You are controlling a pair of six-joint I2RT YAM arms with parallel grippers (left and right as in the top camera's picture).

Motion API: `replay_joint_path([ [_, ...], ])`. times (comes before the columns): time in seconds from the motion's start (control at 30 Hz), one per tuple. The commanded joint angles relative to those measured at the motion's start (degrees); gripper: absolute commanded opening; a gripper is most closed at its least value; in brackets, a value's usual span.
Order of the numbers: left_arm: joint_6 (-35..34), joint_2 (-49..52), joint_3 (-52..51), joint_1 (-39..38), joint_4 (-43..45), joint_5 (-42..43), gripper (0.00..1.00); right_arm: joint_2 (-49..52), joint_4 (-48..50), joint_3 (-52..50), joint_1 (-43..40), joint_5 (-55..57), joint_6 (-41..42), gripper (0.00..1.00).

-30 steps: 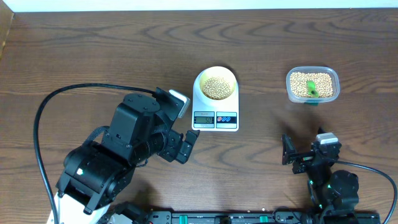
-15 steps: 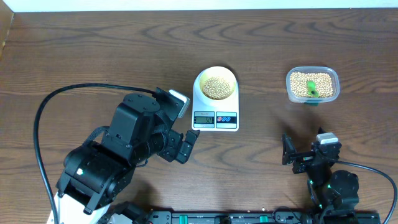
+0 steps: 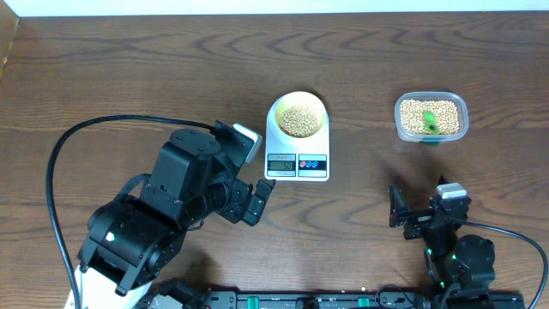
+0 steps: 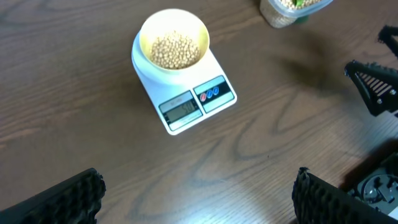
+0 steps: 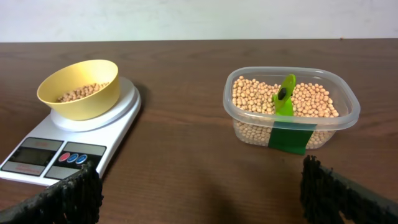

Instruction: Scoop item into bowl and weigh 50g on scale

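Observation:
The pale yellow bowl (image 3: 276, 110) stands on the white scale (image 3: 297, 164) at the table's middle and holds tan beans (image 3: 298, 120). In the left wrist view the bowl (image 4: 144, 38) and scale (image 4: 186, 111) lie ahead of my left gripper (image 4: 199, 199), which is open and empty over bare wood. My right gripper (image 5: 199, 193) is open and empty, low over the table. The bowl (image 5: 81, 104) and scale (image 5: 56, 155) are to its left front. In the overhead view the left gripper (image 3: 258, 201) is left of the scale's front and the right gripper (image 3: 419, 206) is at the front right.
A clear plastic tub (image 3: 400, 120) of beans stands at the back right, with a green spoon (image 3: 431, 124) in it. The right wrist view shows the tub (image 5: 292, 135) and the spoon (image 5: 285, 96) standing upright in the beans. A black cable (image 3: 64, 150) loops at the left.

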Motion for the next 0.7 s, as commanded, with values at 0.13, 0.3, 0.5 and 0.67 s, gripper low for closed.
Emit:
replay_joint_path([
  [0.13, 1.44, -10.47, 0.28, 0.74, 2.56, -1.86, 0.99, -0.55, -0.04, -0.28, -0.35, -0.15, 0.52, 0.99],
  [0.3, 6.27, -23.98, -1.68, 8.11, 2.82, -2.05, 0.99, -0.55, -0.04, -0.28, -0.35, -0.15, 0.52, 0.99],
  [0.5, 9.77, -33.7, -13.09, 16.9, 13.68, -1.6, 0.99, -0.55, -0.04, -0.28, -0.35, -0.15, 0.52, 0.99],
  [0.67, 9.77, -41.53, -37.97, 23.02, 42.01, 7.96, 0.99, -0.55, -0.04, -0.28, -0.35, -0.15, 0.52, 0.99],
])
